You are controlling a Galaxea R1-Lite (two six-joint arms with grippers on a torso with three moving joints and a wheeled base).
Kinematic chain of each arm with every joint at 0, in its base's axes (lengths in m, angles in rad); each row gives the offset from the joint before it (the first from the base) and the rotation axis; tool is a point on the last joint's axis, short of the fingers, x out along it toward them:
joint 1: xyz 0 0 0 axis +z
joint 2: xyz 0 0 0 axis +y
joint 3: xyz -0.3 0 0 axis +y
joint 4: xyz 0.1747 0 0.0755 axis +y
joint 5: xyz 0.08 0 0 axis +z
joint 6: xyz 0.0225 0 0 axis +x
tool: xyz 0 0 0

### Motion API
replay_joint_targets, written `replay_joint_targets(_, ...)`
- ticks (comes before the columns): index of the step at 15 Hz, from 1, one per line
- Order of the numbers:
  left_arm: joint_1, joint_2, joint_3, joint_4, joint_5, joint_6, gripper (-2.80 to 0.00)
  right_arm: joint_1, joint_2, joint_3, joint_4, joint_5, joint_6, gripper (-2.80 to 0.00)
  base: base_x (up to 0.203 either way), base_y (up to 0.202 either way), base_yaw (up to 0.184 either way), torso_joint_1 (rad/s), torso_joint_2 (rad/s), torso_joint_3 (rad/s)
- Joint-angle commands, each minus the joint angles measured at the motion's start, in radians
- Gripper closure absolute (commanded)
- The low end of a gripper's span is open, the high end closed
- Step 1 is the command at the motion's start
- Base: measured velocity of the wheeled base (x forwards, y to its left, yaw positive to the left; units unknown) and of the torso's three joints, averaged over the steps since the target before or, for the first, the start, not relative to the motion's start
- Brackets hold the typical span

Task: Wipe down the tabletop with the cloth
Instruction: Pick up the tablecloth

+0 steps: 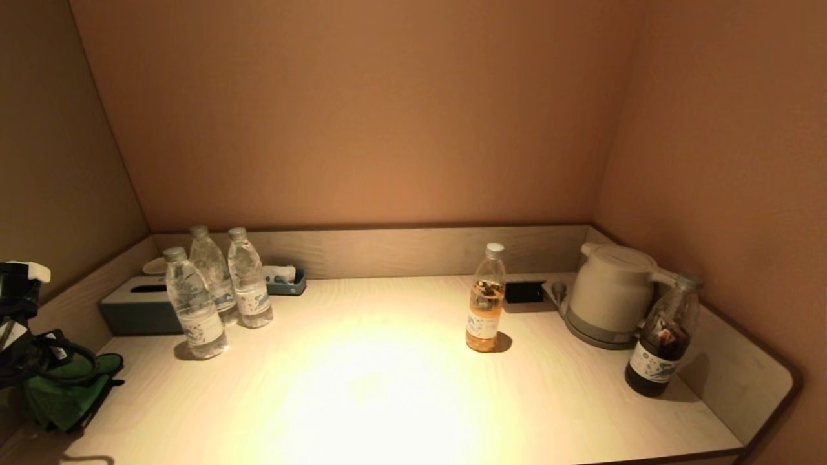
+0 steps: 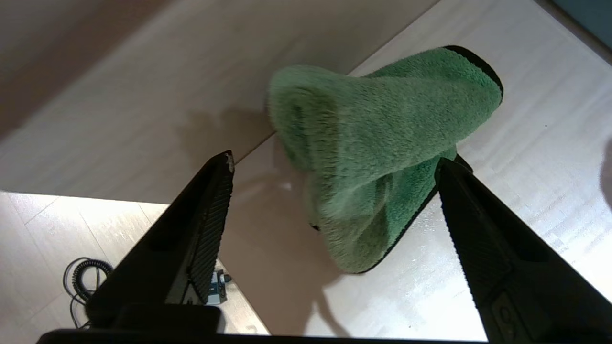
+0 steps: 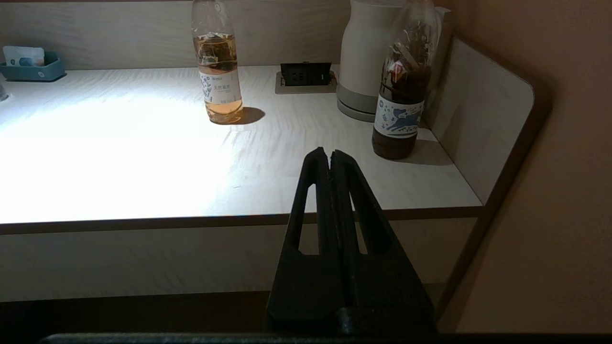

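The green cloth point(image 1: 64, 394) lies bunched on the pale tabletop point(image 1: 387, 387) at its front left corner, beside the low side wall. In the left wrist view the cloth point(image 2: 382, 119) is a folded heap with a dark edge. My left gripper point(image 2: 335, 158) is open and empty, with its fingers spread wide on either side of the cloth's near end. I cannot tell if one finger point(image 2: 459, 200) touches the cloth's edge. My left arm point(image 1: 26, 336) shows at the far left. My right gripper point(image 3: 330, 153) is shut and empty, held in front of the table's front edge on the right.
Three water bottles point(image 1: 194, 303), a grey tissue box point(image 1: 139, 307) and a teal tray point(image 1: 287, 281) stand at the back left. A tea bottle point(image 1: 486, 297), a socket point(image 1: 523, 292), a white kettle point(image 1: 610, 290) and a dark bottle point(image 1: 665, 336) stand at the right. Low walls rim the table.
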Motion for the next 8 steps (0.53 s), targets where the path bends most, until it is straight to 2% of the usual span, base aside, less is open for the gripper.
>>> replay_joint_targets(1,0.009,0.074,-0.011,-0.013,0.003,-0.005,-2.8,0.0,0.001,0.0,0.0,0.0,0.0,0.0,0.0,0.0,0.0,0.0,0.0,0.0)
replay_joint_targets(8,0.014,0.215,-0.055,-0.075,0.004,-0.009,-2.8,0.0,0.001,0.0,0.0,0.0,0.0,0.0,0.0,0.0,0.0,0.0,0.0,0.0)
